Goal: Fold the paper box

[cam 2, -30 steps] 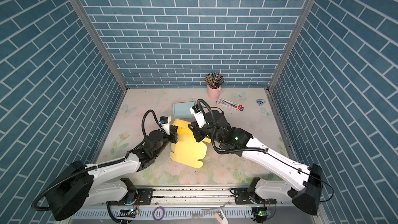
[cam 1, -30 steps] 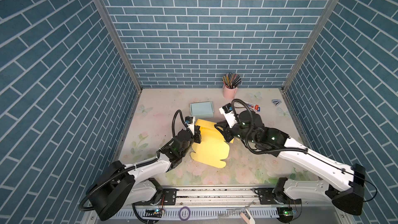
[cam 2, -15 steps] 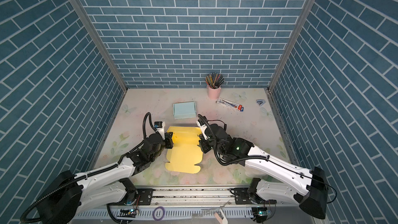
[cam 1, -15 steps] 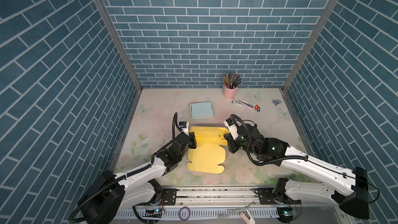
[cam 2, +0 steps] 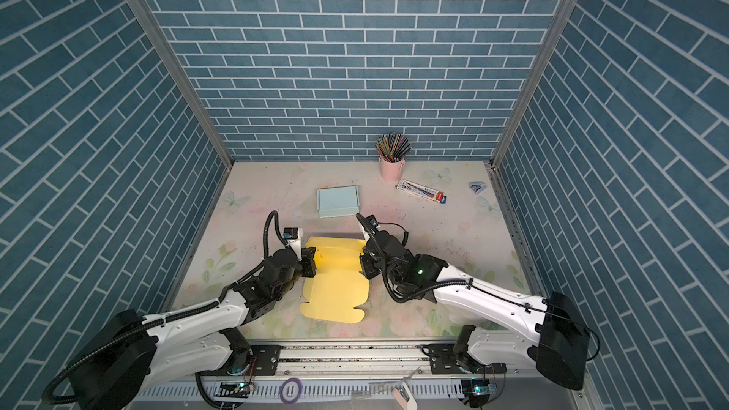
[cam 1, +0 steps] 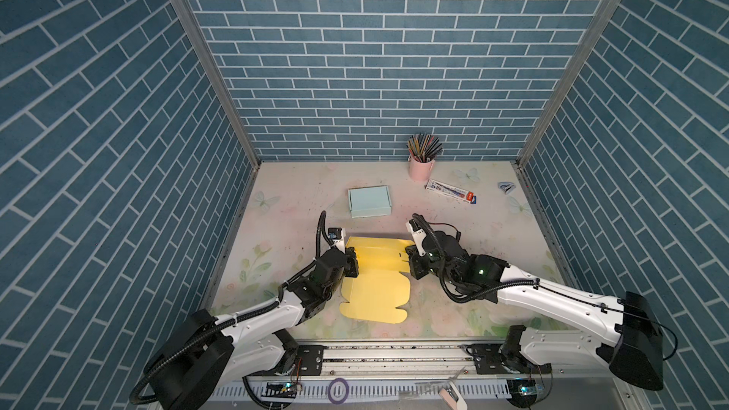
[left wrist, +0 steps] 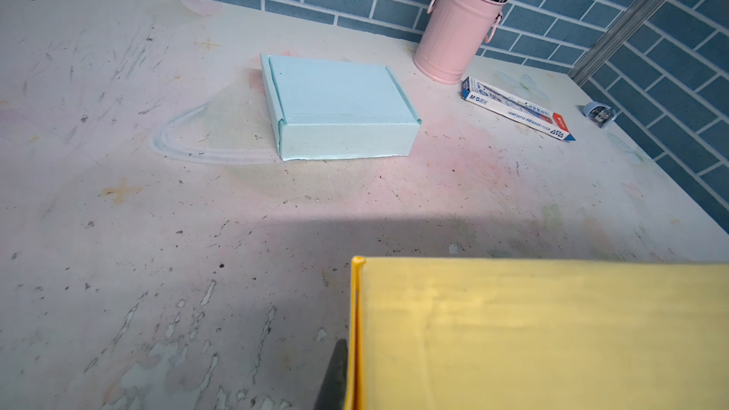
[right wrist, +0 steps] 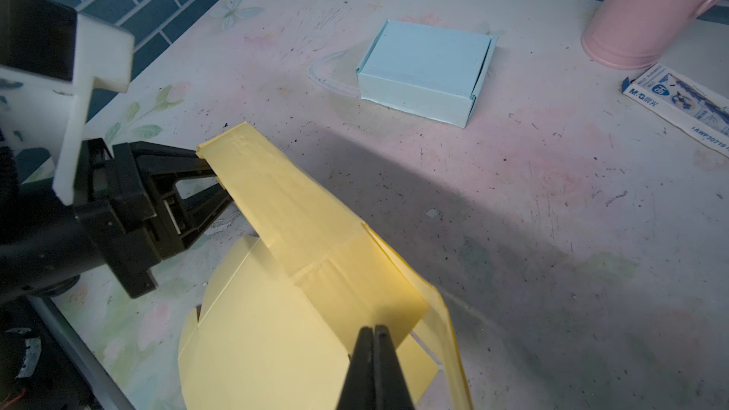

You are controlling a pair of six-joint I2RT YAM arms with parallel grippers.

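Observation:
The yellow paper box [cam 1: 374,293] [cam 2: 335,293] lies half folded on the table's front middle. Its flat base points toward the front and its back panel stands up. My left gripper [cam 1: 352,266] [cam 2: 311,266] is shut on that panel's left end; the right wrist view shows its fingers [right wrist: 205,167] pinching the doubled yellow edge of the box [right wrist: 276,329]. In the left wrist view the box [left wrist: 552,329] fills the corner beside one dark finger [left wrist: 335,380]. My right gripper [cam 1: 412,266] [right wrist: 374,333] is shut at the panel's right end, tips against it; no paper shows between the fingers.
A folded light blue box [cam 1: 369,201] sits behind the yellow one. At the back right are a pink cup of pencils [cam 1: 421,165], a flat pen carton [cam 1: 451,191] and a small sharpener [cam 1: 507,188]. Brick walls enclose three sides; a metal rail [cam 1: 394,353] runs along the front.
Both arms came down and toward the front, bringing the yellow box from a raised, tilted hold onto the table. The right gripper's fingers closed fully.

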